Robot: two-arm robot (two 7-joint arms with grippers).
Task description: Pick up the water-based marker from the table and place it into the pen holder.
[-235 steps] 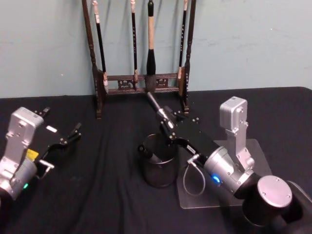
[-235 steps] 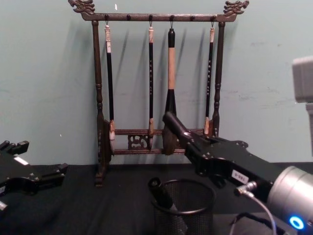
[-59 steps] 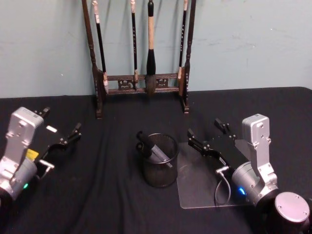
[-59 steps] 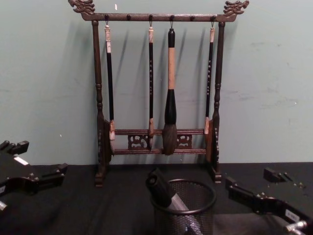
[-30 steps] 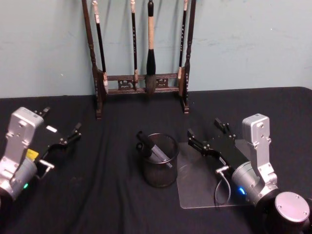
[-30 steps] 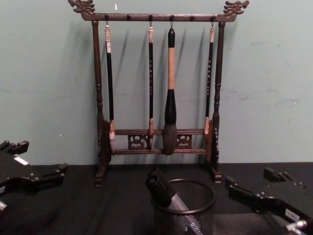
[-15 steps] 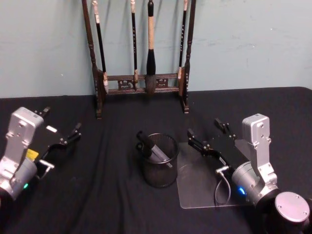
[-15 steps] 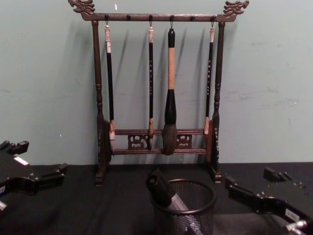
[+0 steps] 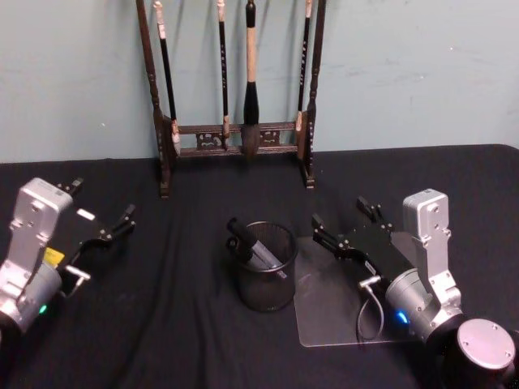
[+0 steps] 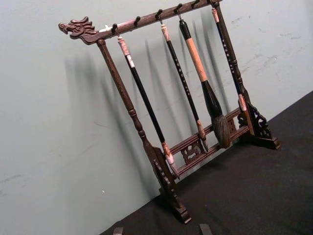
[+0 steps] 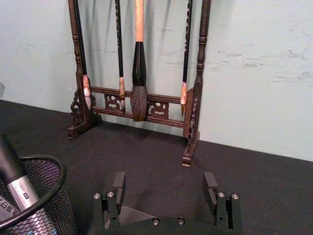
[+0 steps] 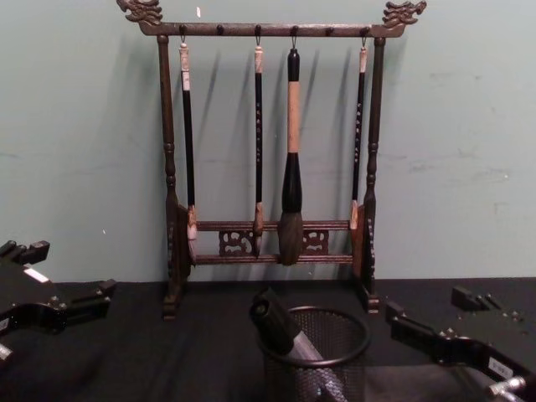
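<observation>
The pen holder (image 9: 266, 279), a round black mesh cup, stands mid-table. The water-based marker (image 9: 249, 243), with a black cap and a grey barrel, leans inside it with the cap poking over the left rim. The chest view shows the holder (image 12: 335, 364) and marker (image 12: 274, 319) from the side. In the right wrist view the holder (image 11: 41, 208) and marker (image 11: 13, 176) sit close by. My right gripper (image 9: 339, 213) rests open and empty to the right of the holder, apart from it, also seen as right gripper (image 11: 164, 183). My left gripper (image 9: 104, 200) stays open at the far left.
A tall dark wooden brush rack (image 9: 235, 138) with several hanging brushes stands at the back against the green wall. A clear plastic sheet (image 9: 328, 320) lies on the black cloth under the right arm. The rack (image 10: 171, 147) fills the left wrist view.
My right gripper, over the holder 7.8 s ago, has drawn back to the right. The marker it held then now leans in the holder. Nothing has moved over the last two seconds.
</observation>
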